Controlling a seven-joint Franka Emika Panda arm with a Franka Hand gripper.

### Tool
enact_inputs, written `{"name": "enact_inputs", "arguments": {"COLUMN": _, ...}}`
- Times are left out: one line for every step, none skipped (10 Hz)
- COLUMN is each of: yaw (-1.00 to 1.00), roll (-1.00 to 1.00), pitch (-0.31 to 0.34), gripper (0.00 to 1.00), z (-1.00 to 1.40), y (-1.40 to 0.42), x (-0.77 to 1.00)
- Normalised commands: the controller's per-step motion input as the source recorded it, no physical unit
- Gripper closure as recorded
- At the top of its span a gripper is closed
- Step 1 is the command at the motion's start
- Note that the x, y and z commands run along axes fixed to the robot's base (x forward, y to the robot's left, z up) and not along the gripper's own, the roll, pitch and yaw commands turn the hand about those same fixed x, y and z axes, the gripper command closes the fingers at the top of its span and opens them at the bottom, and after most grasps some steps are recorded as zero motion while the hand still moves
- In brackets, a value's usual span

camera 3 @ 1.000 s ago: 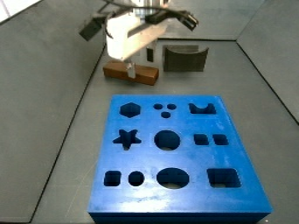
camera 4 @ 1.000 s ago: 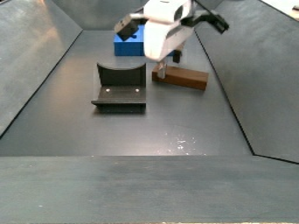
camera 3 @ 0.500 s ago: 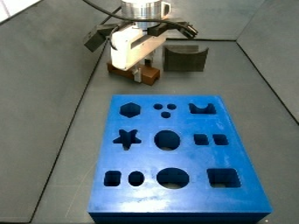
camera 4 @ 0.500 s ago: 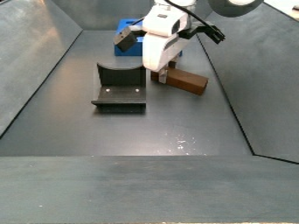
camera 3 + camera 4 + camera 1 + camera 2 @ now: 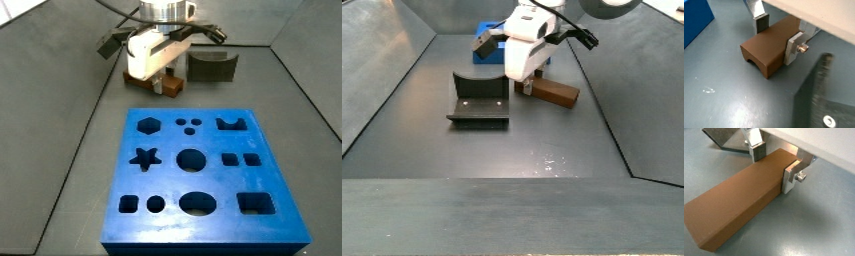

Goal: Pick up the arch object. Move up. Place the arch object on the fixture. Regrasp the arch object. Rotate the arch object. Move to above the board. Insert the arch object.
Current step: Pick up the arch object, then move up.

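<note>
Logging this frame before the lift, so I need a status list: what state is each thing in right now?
arch object: lying flat on the floor, between the fingers, not lifted.
end effector: down at the arch object, a finger on each side; closed on it.
fixture: standing on the floor, nothing on it.
board: flat on the floor, every cut-out empty.

The gripper (image 5: 774,162) straddles the arch object (image 5: 737,203) (on the floor); the fixture (image 5: 480,97) stands beside it.
</note>
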Motion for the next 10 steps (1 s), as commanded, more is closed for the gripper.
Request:
{"name": "enact_inputs", "arguments": {"yaw": 0.00, "roll": 0.00, "pitch": 0.000, "gripper": 1.00, "z": 0.00, "y": 0.00, "x": 0.00}}
{"name": "enact_inputs", "arguments": {"yaw": 0.00, "roll": 0.00, "pitch": 0.000, "gripper": 1.00, "z": 0.00, "y": 0.00, "x": 0.00}}
{"name": "enact_inputs", "arguments": {"yaw": 0.00, "roll": 0.00, "pitch": 0.000, "gripper": 1.00, "z": 0.00, "y": 0.00, "x": 0.00}}
{"name": "enact_inputs", "arguments": {"yaw": 0.00, "roll": 0.00, "pitch": 0.000, "gripper": 1.00, "z": 0.00, "y": 0.00, "x": 0.00}}
{"name": "enact_inputs", "arguments": {"yaw": 0.00, "roll": 0.00, "pitch": 0.000, "gripper": 1.00, "z": 0.00, "y": 0.00, "x": 0.00}}
{"name": "enact_inputs", "arguments": {"yaw": 0.00, "roll": 0.00, "pitch": 0.000, "gripper": 1.00, "z": 0.00, "y": 0.00, "x": 0.00}}
{"name": "enact_inputs", "arguments": {"yaw": 0.00, "roll": 0.00, "pitch": 0.000, "gripper": 1.00, "z": 0.00, "y": 0.00, "x": 0.00}}
{"name": "enact_inputs", "arguments": {"yaw": 0.00, "roll": 0.00, "pitch": 0.000, "gripper": 1.00, "z": 0.83, "y": 0.00, "x": 0.00}}
{"name": "enact_inputs", "arguments": {"yaw": 0.03, "roll": -0.01, "pitch": 0.023, "gripper": 1.00, "z": 0.79, "y": -0.04, "x": -0.03}}
{"name": "enact_inputs", "arguments": {"yaw": 0.03, "roll": -0.01, "pitch": 0.041, "gripper": 1.00, "z": 0.72, "y": -0.03, "x": -0.04}}
